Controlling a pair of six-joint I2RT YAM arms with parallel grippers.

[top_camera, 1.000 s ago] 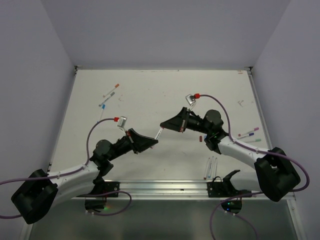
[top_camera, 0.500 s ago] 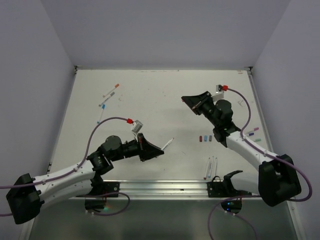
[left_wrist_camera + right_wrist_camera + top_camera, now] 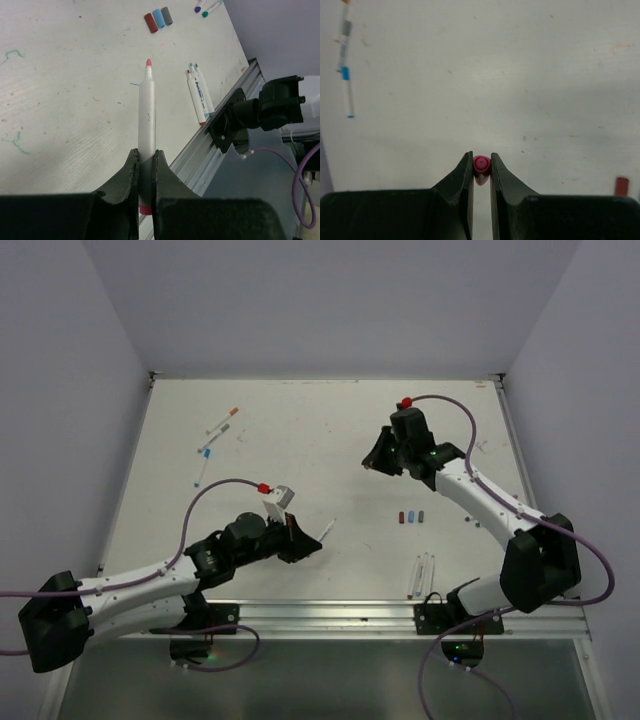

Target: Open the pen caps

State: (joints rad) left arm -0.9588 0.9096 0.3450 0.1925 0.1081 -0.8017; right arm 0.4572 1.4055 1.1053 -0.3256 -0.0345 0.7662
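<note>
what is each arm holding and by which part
The left jaws grip a pen low on its barrel, near the back end, tip bare. The right jaws pinch a pink cap by its sides.

Noted: table top (image 3: pixel 60 75) is matt white, faintly grained, scuffed with ink marks. The pen (image 3: pixel 146 115) in the left gripper (image 3: pixel 145 151) has a smooth white plastic barrel with a satin sheen and a few dark specks. The pink cap (image 3: pixel 481 164) in the right gripper (image 3: pixel 480 155) is glossy moulded plastic. Gripper fingers (image 3: pixel 129 175) are matt black plastic, slightly grainy. The rail (image 3: pixel 330 616) is brushed bare metal. The cable (image 3: pixel 220 480) has a smooth purple sheath.
</note>
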